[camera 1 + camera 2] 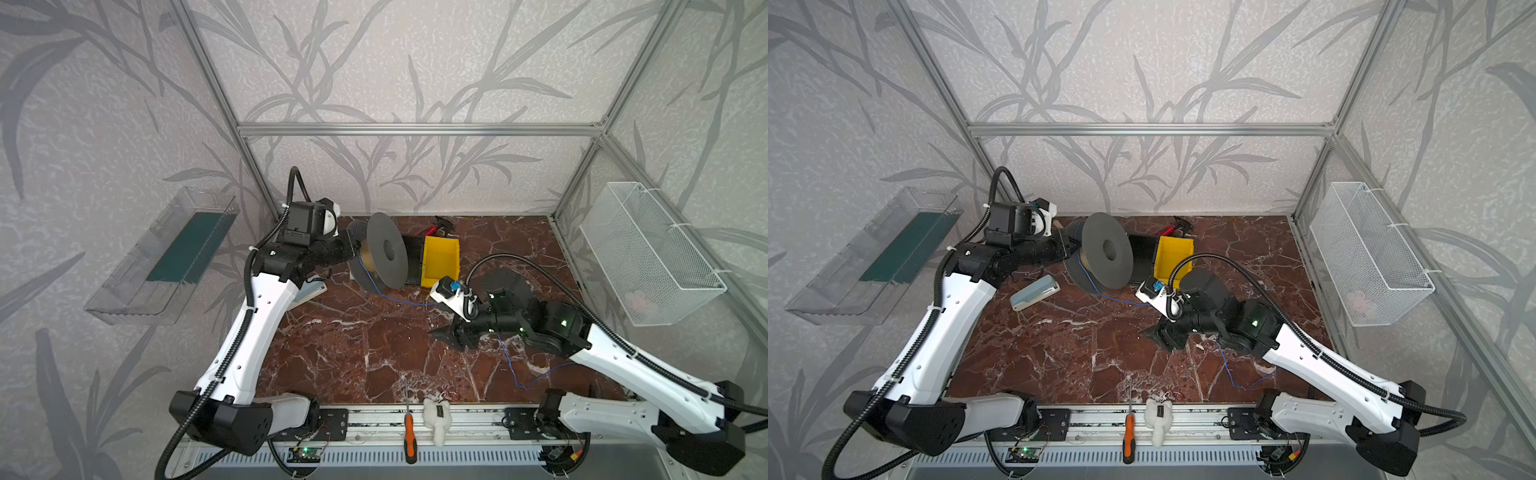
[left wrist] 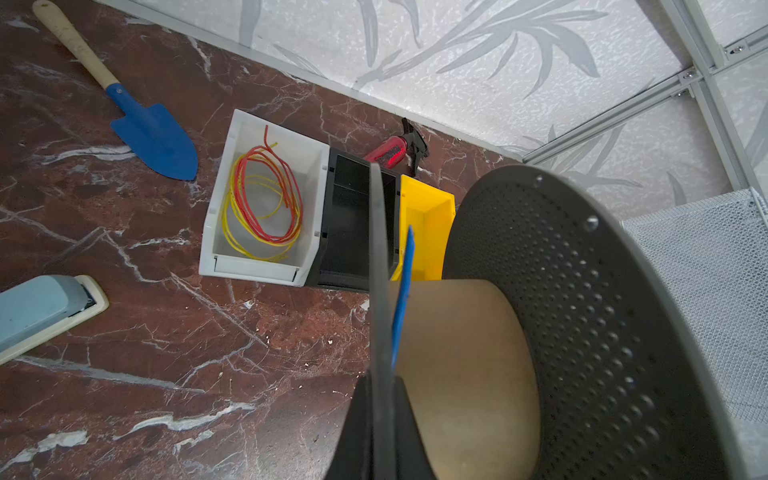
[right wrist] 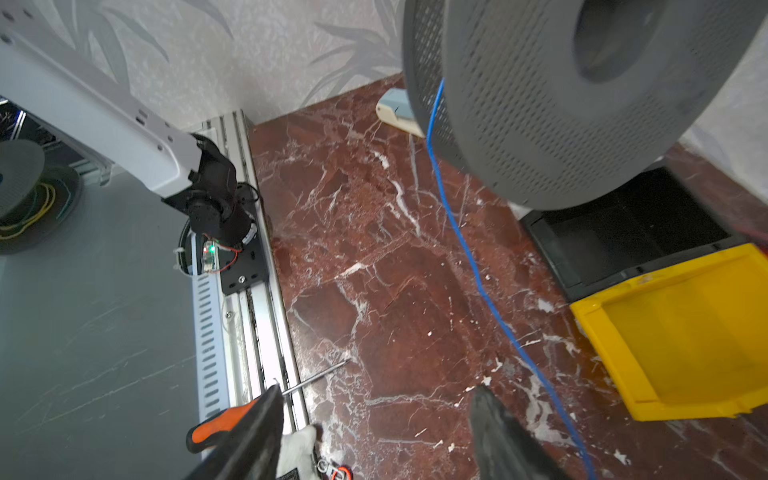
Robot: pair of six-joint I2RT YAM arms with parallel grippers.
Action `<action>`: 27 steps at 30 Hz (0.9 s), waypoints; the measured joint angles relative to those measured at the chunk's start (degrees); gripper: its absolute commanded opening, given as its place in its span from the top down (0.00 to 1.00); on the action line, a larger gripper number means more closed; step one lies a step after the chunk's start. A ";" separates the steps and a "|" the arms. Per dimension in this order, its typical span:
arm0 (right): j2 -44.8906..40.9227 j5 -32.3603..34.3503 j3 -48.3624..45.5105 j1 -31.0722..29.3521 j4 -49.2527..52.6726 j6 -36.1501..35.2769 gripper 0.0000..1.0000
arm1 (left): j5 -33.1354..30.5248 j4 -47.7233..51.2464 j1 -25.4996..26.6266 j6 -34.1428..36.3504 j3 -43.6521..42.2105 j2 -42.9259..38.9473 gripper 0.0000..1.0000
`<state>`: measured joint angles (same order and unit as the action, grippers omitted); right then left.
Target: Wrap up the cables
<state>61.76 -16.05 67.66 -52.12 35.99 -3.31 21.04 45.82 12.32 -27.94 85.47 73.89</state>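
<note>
Only left wrist view shows white bin (image 2: 220, 195); left fingers (image 2: 357, 432) pinch spool flange (image 2: 379, 270), right fingers (image 3: 253, 432) spread beside cable (image 3: 457, 232).

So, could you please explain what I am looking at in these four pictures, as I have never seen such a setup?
These are two robot arms at a marble table, each ending in a two-fingered gripper. Two pictures look down from two overhead cameras; the other two come from cameras on the arms' wrists. The left gripper is clamped on the rim of a grey spool, from which a thin blue wire trails across the table. The right gripper is open and holds nothing. Also there: a yellow bin, a white bin with red and yellow wires, a stapler and a screwdriver.
</note>
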 measured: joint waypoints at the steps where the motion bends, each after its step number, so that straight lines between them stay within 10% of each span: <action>1: -0.02 -1.14 1.03 2.03 0.68 -0.17 0.21 | 0.20 -0.02 0.00 0.33 0.00 -0.07 1.00; 10: 2.29 -10.73 1.70 11.19 6.86 1.14 0.17 | -0.37 -0.02 0.00 3.54 0.94 -1.88 1.00; 27: 1.64 -5.60 -2.82 15.98 7.45 0.96 0.12 | 0.98 -1.73 0.00 5.46 1.84 -6.64 1.00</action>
<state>63.40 -21.65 64.84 -36.14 43.44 -2.35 22.02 44.10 12.32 -22.48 87.31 67.24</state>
